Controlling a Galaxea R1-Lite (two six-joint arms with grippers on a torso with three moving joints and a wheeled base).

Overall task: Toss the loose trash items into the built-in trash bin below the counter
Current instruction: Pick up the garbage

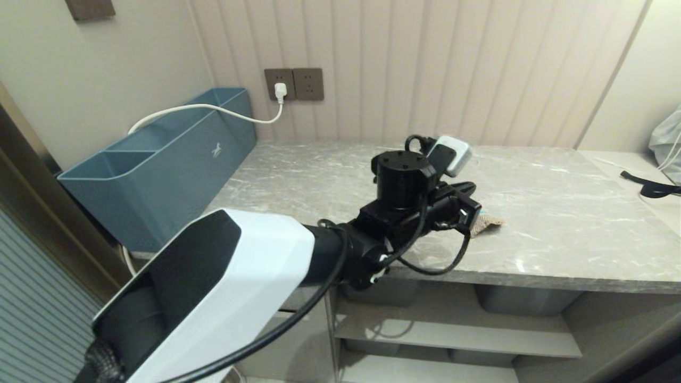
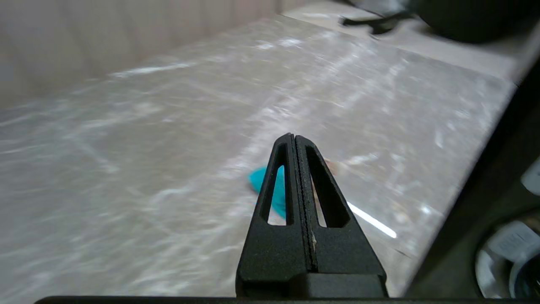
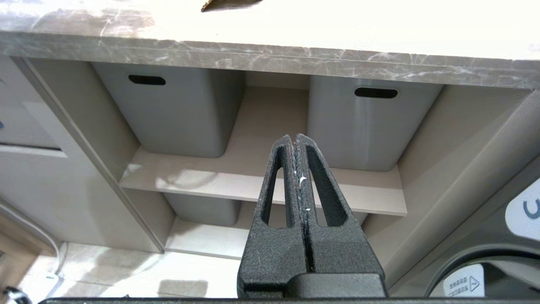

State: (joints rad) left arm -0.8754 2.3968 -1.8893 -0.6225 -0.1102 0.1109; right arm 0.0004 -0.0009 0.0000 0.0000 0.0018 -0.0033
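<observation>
A crumpled cardboard scrap (image 1: 488, 224), one of the loose trash items, lies near the front edge of the grey marble counter (image 1: 558, 234). In the left wrist view its turquoise face (image 2: 257, 179) shows just behind the fingers. My left gripper (image 1: 472, 217) hangs right over the scrap's left end, shut (image 2: 294, 137) with nothing between its fingers. My right gripper (image 3: 294, 137) is shut and empty, low in front of the shelves under the counter edge (image 3: 270, 59). The built-in trash bin's beige front (image 3: 29, 126) shows only partly at that view's edge.
A blue-grey divided box (image 1: 159, 165) stands at the counter's left end, with a white cable (image 1: 213, 107) running to a wall socket. Grey tubs (image 3: 168, 114) (image 3: 363, 122) sit on the shelf below. A black strap (image 1: 649, 187) lies at the far right.
</observation>
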